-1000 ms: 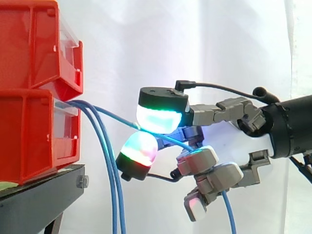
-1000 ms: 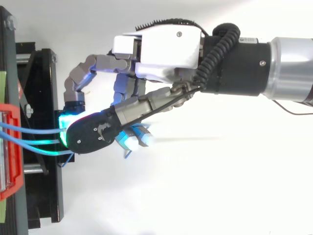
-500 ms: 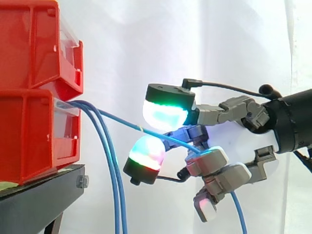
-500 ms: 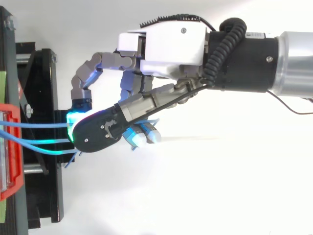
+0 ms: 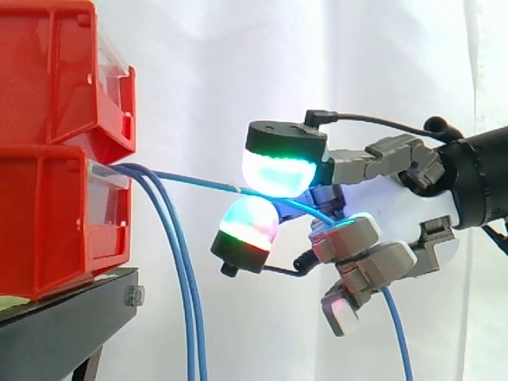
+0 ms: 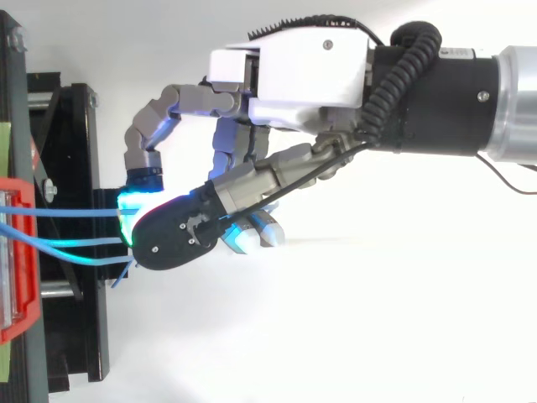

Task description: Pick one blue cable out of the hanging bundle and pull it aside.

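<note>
We are pinching one blue cable (image 5: 198, 182) with our hand (image 6: 302, 71). Two glowing fingers (image 5: 278, 171) are clamped on it, one pad above and one pad below. From the fingers the cable is running almost flat across to the lower of the red bins (image 5: 55, 222). The rest of it is hanging down below the hand. The other blue cables (image 5: 188, 333) are hanging straight down from the same bin, well apart from our hand.

We think we are doing the pulling step now. One cable is picked and is standing away from the others. Next we are going to need to pull it farther aside, slowly, squeezing tight so it is not slipping out.

The bins are sitting on a black stand (image 5: 55, 325), and a white curtain (image 5: 238, 63) is hanging behind. We are not seeing any words we can read.
</note>
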Tool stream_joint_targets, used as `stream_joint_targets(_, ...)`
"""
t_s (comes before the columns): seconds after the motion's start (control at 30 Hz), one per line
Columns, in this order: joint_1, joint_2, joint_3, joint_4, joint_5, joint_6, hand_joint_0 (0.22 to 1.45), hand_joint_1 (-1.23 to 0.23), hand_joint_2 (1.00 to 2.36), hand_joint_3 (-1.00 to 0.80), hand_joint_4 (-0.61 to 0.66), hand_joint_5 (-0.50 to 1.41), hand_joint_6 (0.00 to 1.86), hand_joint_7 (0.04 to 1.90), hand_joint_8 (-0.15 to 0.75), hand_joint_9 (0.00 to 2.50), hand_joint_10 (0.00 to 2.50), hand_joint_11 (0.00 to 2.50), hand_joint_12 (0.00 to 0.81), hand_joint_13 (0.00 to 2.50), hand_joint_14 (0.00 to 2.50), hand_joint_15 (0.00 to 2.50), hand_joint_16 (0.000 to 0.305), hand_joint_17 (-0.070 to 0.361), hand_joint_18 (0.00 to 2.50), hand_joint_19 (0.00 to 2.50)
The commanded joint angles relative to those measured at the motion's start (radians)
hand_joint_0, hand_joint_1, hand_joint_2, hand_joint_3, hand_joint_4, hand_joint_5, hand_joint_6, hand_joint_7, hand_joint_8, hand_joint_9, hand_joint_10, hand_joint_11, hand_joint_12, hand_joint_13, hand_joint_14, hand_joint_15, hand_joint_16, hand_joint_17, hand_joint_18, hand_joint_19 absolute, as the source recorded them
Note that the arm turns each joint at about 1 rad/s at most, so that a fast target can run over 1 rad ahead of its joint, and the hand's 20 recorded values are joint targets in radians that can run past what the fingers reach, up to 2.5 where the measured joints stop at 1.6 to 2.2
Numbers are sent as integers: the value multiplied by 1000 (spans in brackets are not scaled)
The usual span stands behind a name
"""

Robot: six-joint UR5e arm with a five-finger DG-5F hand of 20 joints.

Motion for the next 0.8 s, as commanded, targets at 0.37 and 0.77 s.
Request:
stream_joint_targets(0.37, 0, 4, 0, -16, 2, -3, 580, -783, 1014, -54, -138, -38, 917, 1054, 259, 1587, 26, 932, 323, 1509, 28, 913, 57, 128, 1082, 527)
stream_joint_targets(0.77, -3, 8, 0, -38, 3, -19, 502, -547, 1004, -446, -26, -75, 887, 1005, 238, 1476, 29, 923, 296, 1427, 30, 933, 50, 113, 964, 598)
